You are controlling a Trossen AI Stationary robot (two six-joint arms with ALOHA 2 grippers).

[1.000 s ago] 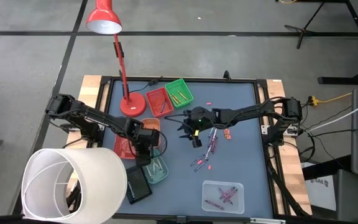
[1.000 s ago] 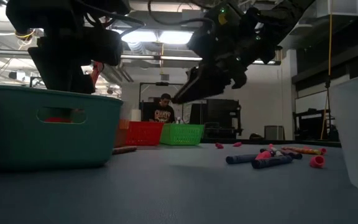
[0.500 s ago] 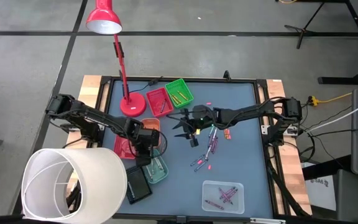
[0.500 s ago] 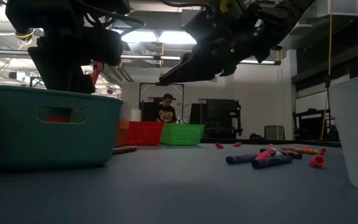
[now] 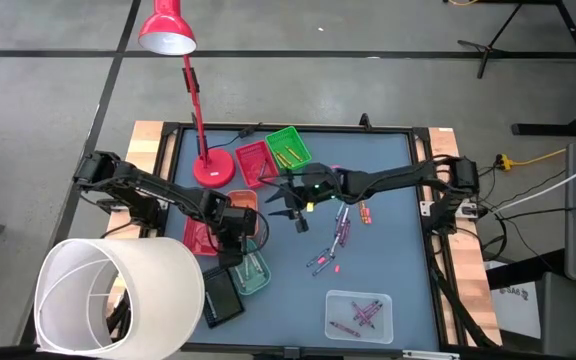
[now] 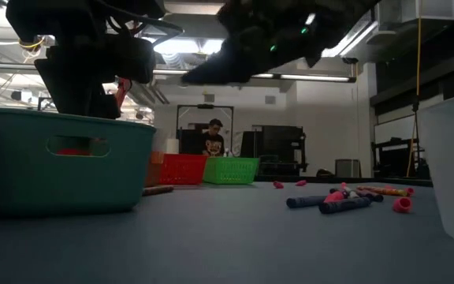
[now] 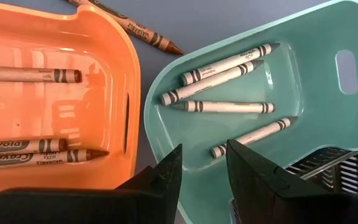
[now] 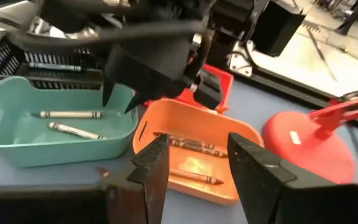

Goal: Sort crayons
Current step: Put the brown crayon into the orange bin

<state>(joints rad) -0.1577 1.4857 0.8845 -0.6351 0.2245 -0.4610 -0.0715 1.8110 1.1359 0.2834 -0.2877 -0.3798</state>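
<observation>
Loose crayons (image 5: 340, 232) in pink, purple and orange lie in a scatter on the blue table, right of centre; they also show in the low view (image 6: 345, 199). My right gripper (image 5: 290, 207) is open and empty, raised above the table left of that scatter; its wrist view (image 8: 197, 142) looks at the orange tray (image 8: 191, 155). My left gripper (image 5: 231, 235) is open and empty, hovering over the teal tray (image 7: 278, 93). That tray holds several grey crayons (image 7: 225, 64). The orange tray (image 7: 55, 112) holds brown and orange crayons (image 7: 30, 74).
A red tray (image 5: 254, 162) and a green tray (image 5: 288, 148) stand at the far side beside a red desk lamp's base (image 5: 213, 168). A clear tray (image 5: 360, 315) with crayons sits near the front edge. A white cylinder (image 5: 118, 295) and a black basket (image 5: 220, 297) stand front left.
My right gripper has risen and gone toward the table's left edge, away from the crayon scatter and toward the orange tray. The crayons on the table have stayed where they were.
</observation>
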